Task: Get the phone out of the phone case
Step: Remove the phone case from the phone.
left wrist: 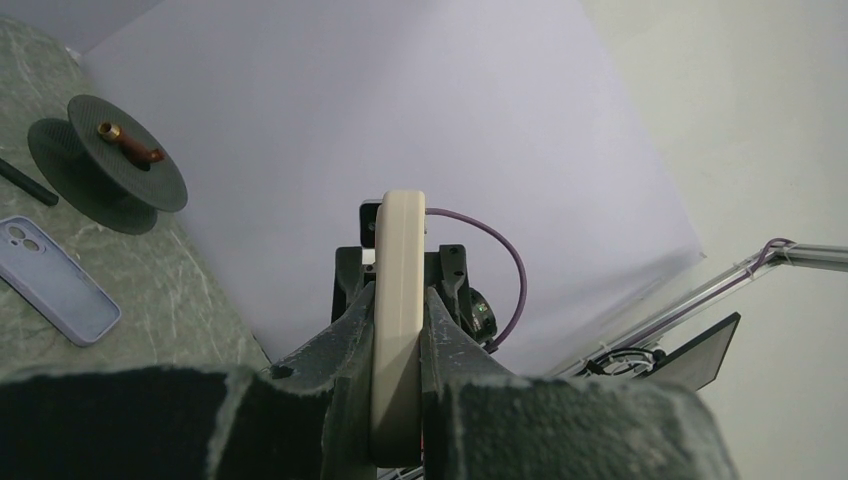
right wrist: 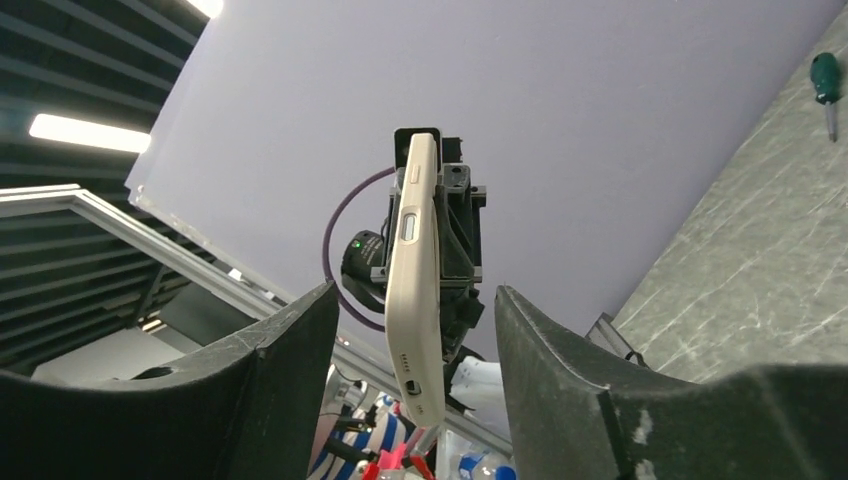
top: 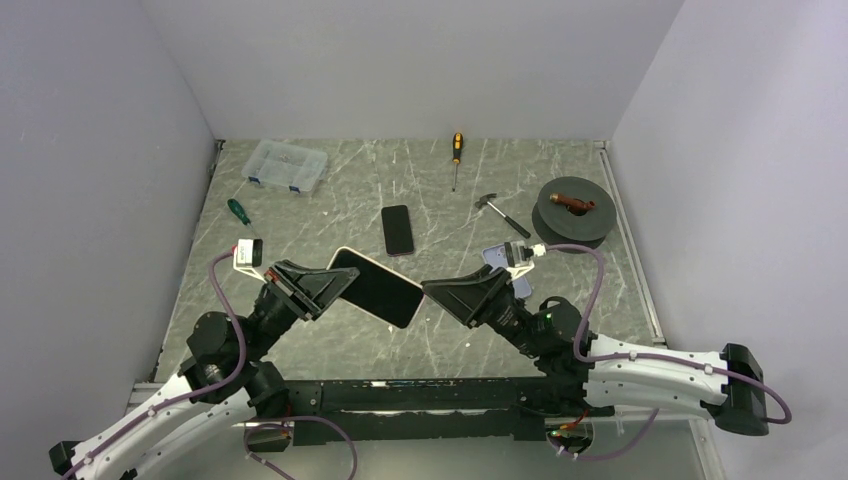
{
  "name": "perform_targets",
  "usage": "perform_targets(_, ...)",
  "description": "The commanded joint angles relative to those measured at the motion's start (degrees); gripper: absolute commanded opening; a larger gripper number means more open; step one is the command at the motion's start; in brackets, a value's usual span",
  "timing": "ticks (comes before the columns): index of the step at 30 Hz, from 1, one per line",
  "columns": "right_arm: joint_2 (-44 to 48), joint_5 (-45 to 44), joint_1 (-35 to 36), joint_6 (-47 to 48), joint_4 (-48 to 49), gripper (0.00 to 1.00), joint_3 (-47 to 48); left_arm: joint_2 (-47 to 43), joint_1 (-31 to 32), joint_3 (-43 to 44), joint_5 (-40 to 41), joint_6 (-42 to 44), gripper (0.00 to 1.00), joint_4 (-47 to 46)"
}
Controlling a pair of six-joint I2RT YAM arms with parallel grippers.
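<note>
My left gripper (top: 325,283) is shut on a phone in a cream case (top: 376,287) and holds it tilted above the table. In the left wrist view the cream case (left wrist: 398,300) stands edge-on, clamped between my fingers (left wrist: 345,340). My right gripper (top: 440,290) is open, right at the phone's free end. In the right wrist view the cream case (right wrist: 415,270) hangs edge-on between my spread fingers (right wrist: 290,350), apart from both.
A second black phone (top: 397,229) lies flat mid-table. A lilac empty case (top: 507,268) lies by my right arm, also in the left wrist view (left wrist: 55,280). A hammer (top: 500,214), orange screwdriver (top: 456,157), green screwdriver (top: 237,211), clear box (top: 286,166) and black spool (top: 572,210) lie further back.
</note>
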State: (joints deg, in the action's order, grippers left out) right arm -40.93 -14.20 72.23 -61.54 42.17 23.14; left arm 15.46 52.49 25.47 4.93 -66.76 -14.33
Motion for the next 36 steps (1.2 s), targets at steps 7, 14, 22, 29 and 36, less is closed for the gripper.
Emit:
perform_targets(7,-1.76,2.5,-0.42,-1.61,7.95,0.43,1.4,-1.0,0.19,0.83,0.2,0.1,0.0,-7.38)
perform_targets(14,-3.05,4.09,-0.6,-1.9,9.44,0.37,1.91,-0.68,0.23,0.41,0.24,-0.29,0.0,-7.89)
perform_targets(22,-3.97,5.21,-0.68,-1.26,6.06,0.42,3.88,-0.61,0.19,0.95,0.14,-0.03,0.0,-7.62)
perform_targets(29,-5.07,6.22,-0.68,-1.89,9.84,0.3,3.52,-0.96,0.17,0.28,0.27,-0.25,0.0,-7.57)
perform_targets(36,-6.66,7.88,-0.77,-2.36,13.82,0.17,3.83,-0.82,0.22,0.19,0.26,-0.35,0.0,-7.19)
